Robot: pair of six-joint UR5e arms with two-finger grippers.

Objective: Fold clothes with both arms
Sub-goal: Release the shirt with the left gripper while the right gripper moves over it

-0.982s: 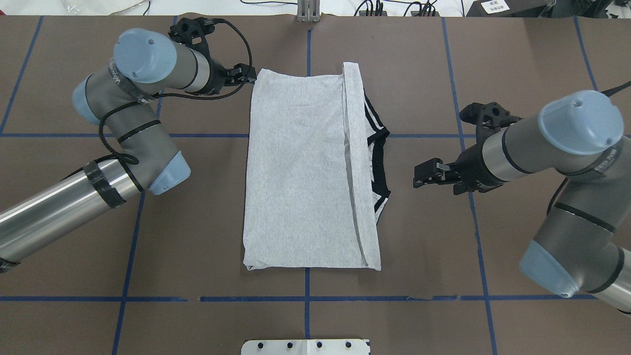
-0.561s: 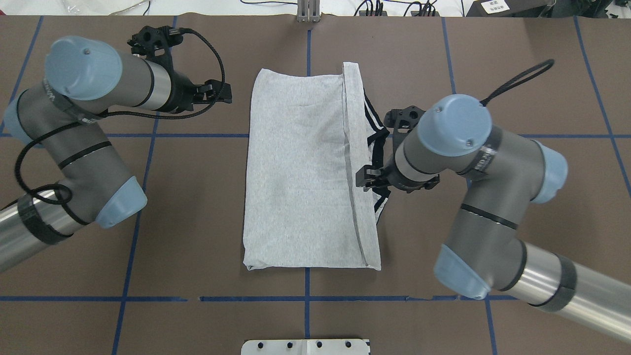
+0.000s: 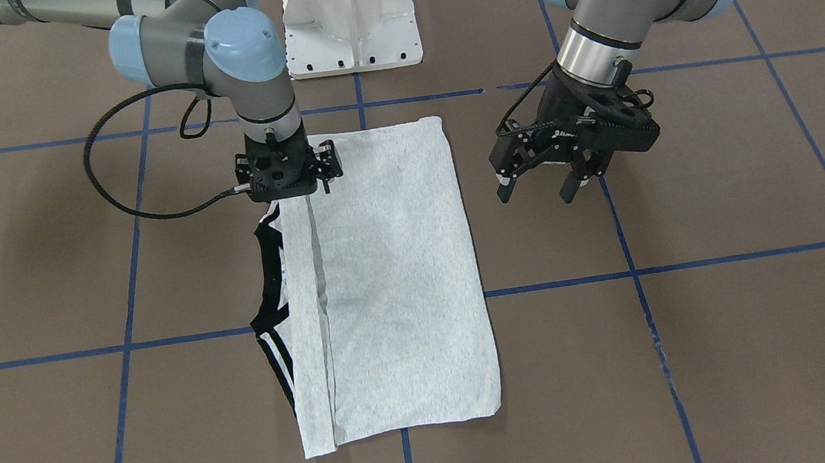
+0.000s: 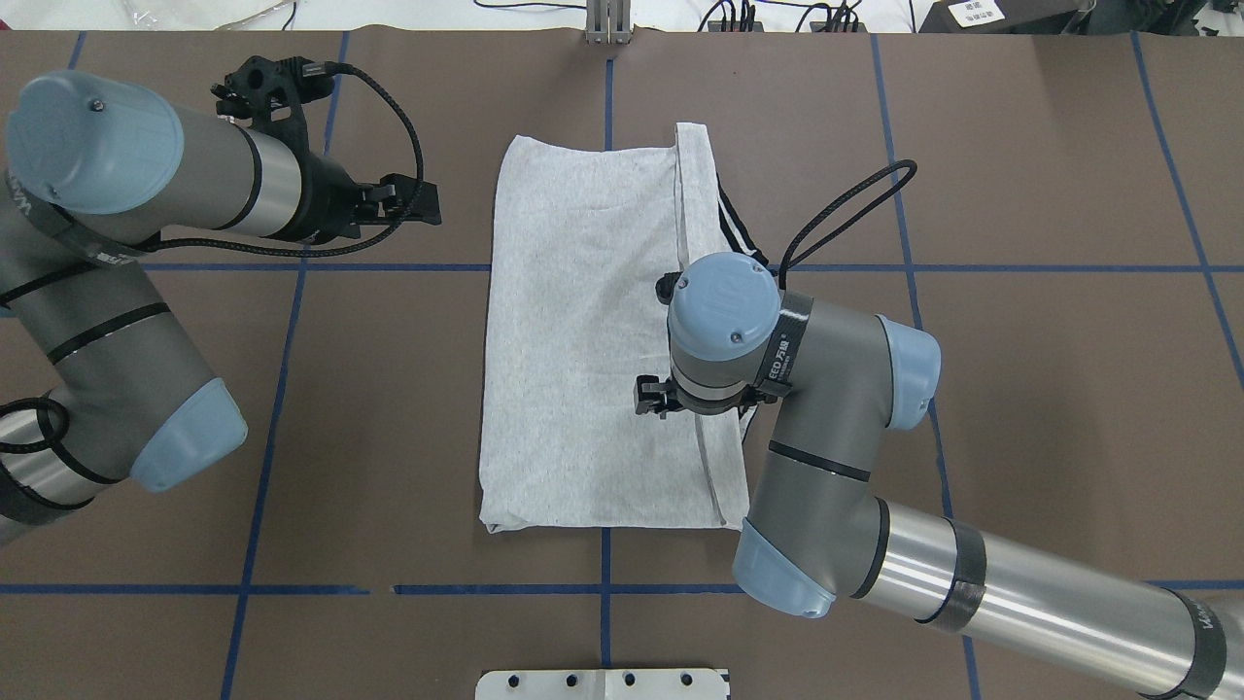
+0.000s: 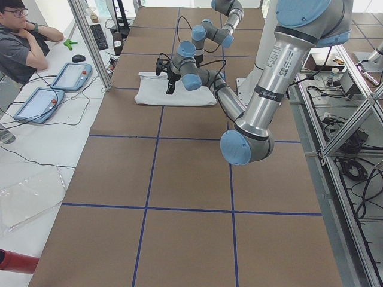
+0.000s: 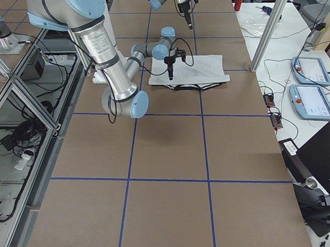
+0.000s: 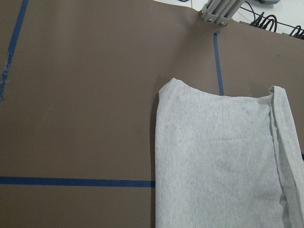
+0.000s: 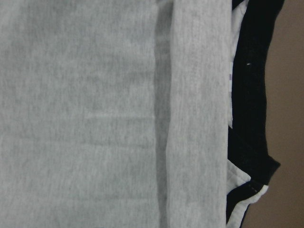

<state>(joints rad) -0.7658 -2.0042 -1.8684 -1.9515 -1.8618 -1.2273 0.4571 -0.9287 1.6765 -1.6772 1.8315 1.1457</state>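
Note:
The grey T-shirt (image 4: 583, 340) lies folded into a long rectangle on the brown table, print hidden. Its black collar and stripes (image 4: 746, 292) stick out along its right edge. It also shows in the front view (image 3: 395, 280). My right gripper (image 3: 290, 191) points straight down, open, onto the shirt's folded strip beside the collar (image 3: 272, 263); in the overhead view its wrist hides it. The right wrist view shows the grey cloth (image 8: 85, 118) and the collar (image 8: 251, 95) very close. My left gripper (image 4: 418, 202) is open and empty, left of the shirt's far left corner and apart from it (image 3: 536, 192).
Blue tape lines (image 4: 292, 265) grid the brown table. The white pedestal base (image 3: 350, 21) stands at the robot's edge. A metal post (image 4: 607, 19) stands at the far edge. An operator (image 5: 24, 42) sits beyond the table with two tablets (image 5: 69, 75).
My right arm has swung in from the right and now hangs over the shirt's right part, gripper pointing down. My left gripper has drawn back leftwards from the shirt's far left corner.

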